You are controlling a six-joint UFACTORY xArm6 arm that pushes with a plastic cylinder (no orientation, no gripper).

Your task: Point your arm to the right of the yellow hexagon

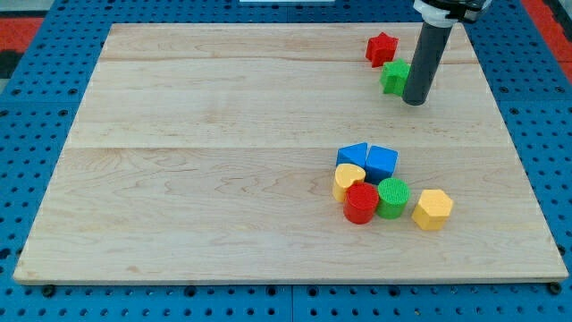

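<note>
The yellow hexagon (433,209) lies at the view's lower right of the wooden board, at the right end of a cluster of blocks. My tip (414,101) stands near the view's top right, far above the hexagon. It touches or nearly touches the right side of a green block (394,78) of unclear shape. The rod rises from there to the top edge of the view.
A red star block (382,48) sits above the green block. In the cluster left of the hexagon are a green cylinder (392,197), a red cylinder (361,203), a yellow block (348,180) and two blue blocks (352,155) (382,161). The board's right edge (518,152) is near.
</note>
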